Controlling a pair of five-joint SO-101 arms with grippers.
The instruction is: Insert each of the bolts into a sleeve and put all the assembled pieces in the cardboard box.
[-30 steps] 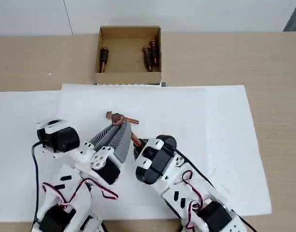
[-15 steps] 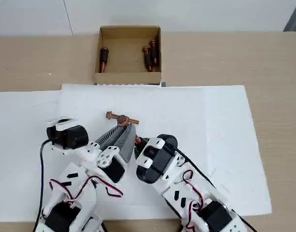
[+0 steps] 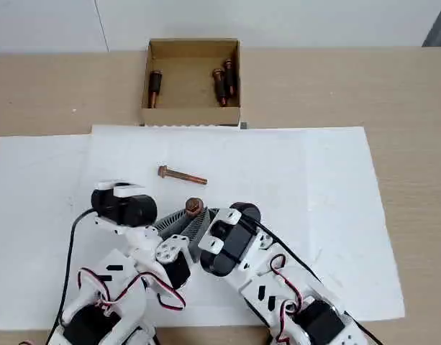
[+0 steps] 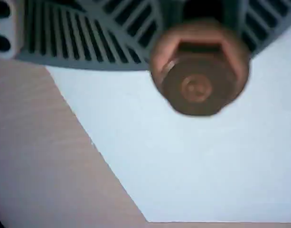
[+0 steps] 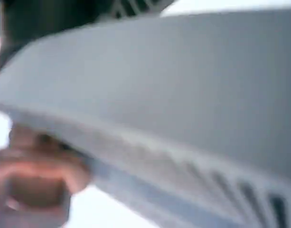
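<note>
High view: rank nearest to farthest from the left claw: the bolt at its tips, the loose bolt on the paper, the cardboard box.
1. Held bolt: clamped in the left claw, head up.
2. Loose bolt: lying on the white paper, just beyond the claw.
3. Cardboard box: past the paper's far edge.

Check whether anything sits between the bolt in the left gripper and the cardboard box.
A loose bolt lies flat on the white paper, between the held bolt in the left gripper and the cardboard box. Nothing else visible intervenes.
</note>
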